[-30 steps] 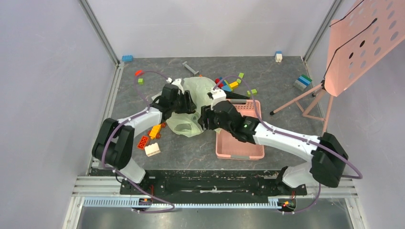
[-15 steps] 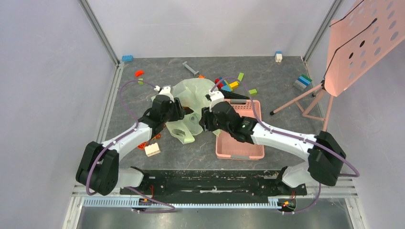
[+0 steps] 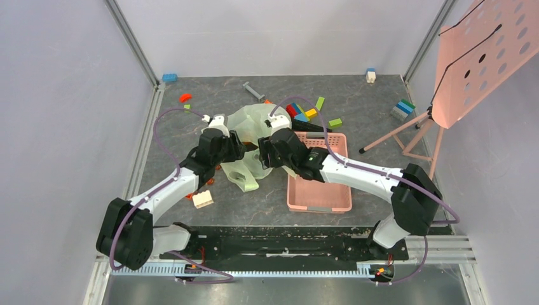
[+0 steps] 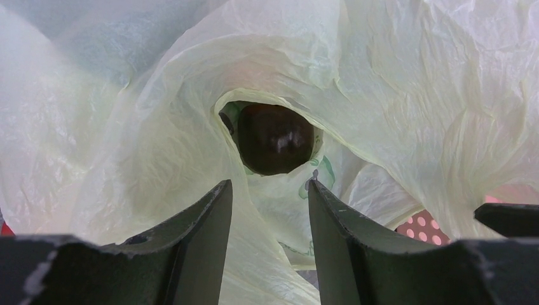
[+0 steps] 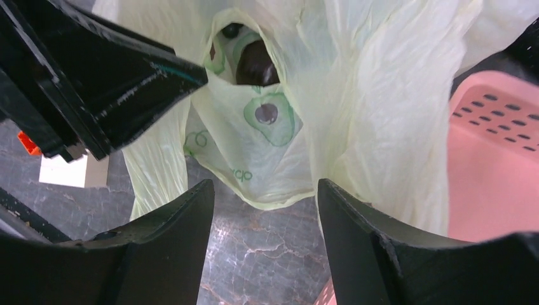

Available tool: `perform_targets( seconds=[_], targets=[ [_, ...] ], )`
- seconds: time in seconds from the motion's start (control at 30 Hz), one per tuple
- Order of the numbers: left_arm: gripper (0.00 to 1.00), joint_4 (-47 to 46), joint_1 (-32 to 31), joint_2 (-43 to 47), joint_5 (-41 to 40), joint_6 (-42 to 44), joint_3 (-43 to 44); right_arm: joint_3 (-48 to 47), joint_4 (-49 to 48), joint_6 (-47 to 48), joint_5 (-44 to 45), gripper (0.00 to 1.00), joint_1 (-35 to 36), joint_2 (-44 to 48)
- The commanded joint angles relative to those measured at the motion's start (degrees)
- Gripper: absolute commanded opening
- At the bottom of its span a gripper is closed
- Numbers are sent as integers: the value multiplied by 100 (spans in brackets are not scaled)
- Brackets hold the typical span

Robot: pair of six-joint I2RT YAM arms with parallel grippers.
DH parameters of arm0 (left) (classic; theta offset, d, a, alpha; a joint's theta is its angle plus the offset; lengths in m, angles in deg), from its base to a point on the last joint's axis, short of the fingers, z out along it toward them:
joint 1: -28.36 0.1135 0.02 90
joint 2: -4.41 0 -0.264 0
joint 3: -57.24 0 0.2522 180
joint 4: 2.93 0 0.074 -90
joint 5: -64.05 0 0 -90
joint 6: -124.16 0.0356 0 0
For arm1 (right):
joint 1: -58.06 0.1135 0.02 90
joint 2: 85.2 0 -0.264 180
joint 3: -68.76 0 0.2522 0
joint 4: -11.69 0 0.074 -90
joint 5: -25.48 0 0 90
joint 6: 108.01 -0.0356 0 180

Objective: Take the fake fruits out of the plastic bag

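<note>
Pale green crinkly film is bunched in the middle of the dark stone-patterned table (image 3: 381, 108). It is the plastic bag (image 3: 249, 130), lying just left of a pink perforated basket (image 3: 318, 190). Both arms reach toward it from the near edge. The left gripper (image 3: 238, 149) sits at the bag's left side and the right gripper (image 3: 263, 152) at its right side, their tips close together over the bag's near folds.

From the left wrist, the left fingers (image 4: 203, 229) stand apart with nothing pinched between them. They point at a mouth in the film, where a small dark brown round fruit (image 4: 275, 138) sits inside the bag, shiny and ringed by plastic.

From the right wrist, the right fingers (image 5: 171, 241) also stand apart and empty, above bare tabletop and the bag's lower edge. The same brown fruit shows deep in the opening.

Coloured toy blocks (image 3: 305, 113) lie scattered behind the bag, and a cream block (image 3: 203, 199) lies beside the left arm.
</note>
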State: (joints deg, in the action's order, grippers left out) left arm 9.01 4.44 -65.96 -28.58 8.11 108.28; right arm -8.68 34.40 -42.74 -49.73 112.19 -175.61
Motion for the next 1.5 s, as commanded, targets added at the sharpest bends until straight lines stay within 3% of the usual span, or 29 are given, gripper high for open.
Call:
perform_targets(
  seconds=[0.0, 0.3, 0.8, 1.03, 1.3, 1.47],
  targets=[
    [55, -195, 0, 44, 65, 100, -39, -394, 173, 203, 433, 63, -17, 77],
    [55, -231, 1, -20, 62, 84, -76, -251, 570, 282, 300, 63, -24, 77],
    [55, -274, 6, -169, 123, 58, -62, -17, 966, 519, 841, 62, -24, -147],
    [55, -281, 7, -197, 132, 48, -67, -1, 861, 614, 676, 51, -18, -487],
    [55, -244, 6, -158, 127, 82, -62, -108, 924, 636, 548, 17, -25, -161],
    [54, -256, -4, 64, 303, 100, -125, -495, 1091, 662, -202, 7, -25, 382]
  ],
)
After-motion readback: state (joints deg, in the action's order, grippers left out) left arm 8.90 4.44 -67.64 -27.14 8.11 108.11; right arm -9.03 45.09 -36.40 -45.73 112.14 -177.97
